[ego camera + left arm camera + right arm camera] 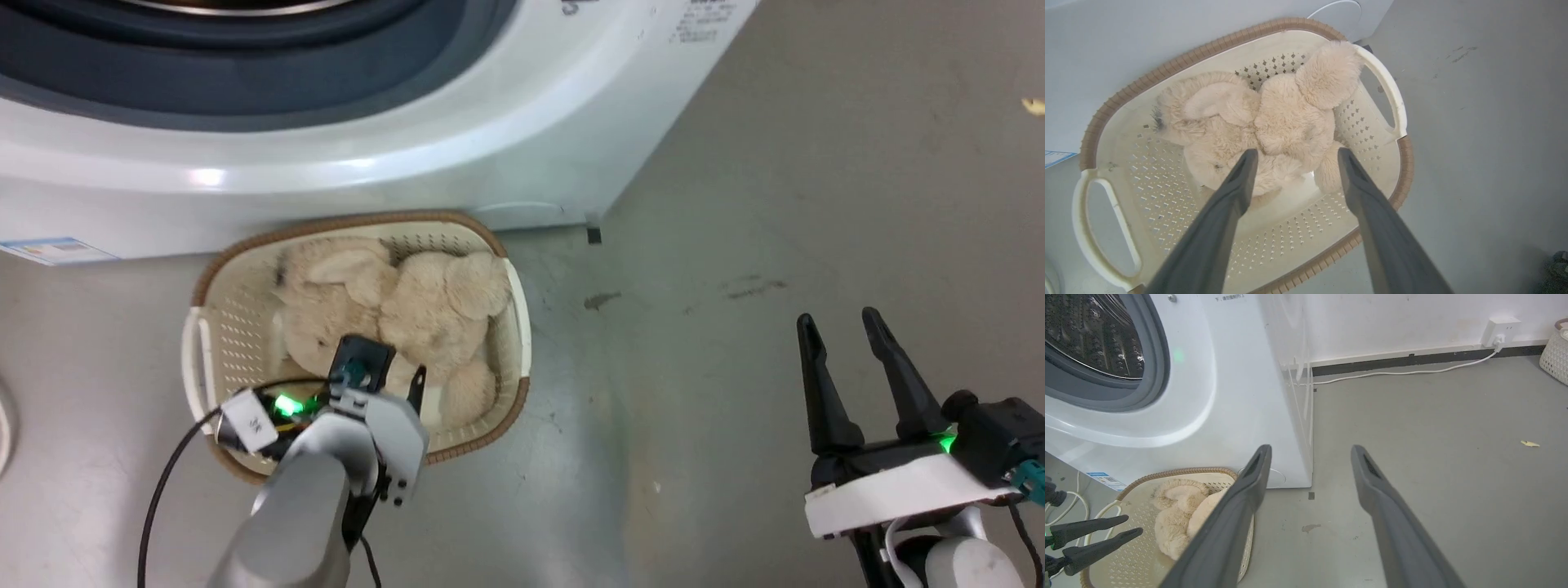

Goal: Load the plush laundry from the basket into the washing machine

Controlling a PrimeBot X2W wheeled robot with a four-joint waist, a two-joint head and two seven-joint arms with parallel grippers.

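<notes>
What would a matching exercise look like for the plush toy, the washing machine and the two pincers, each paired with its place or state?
1. plush laundry
2. left pincer
3. right pincer
4. washing machine

A. open, over bare floor
B. white, beyond the basket
C. lying in the basket
D. open, above the basket

Pairs: 1-C, 2-D, 3-A, 4-B
</notes>
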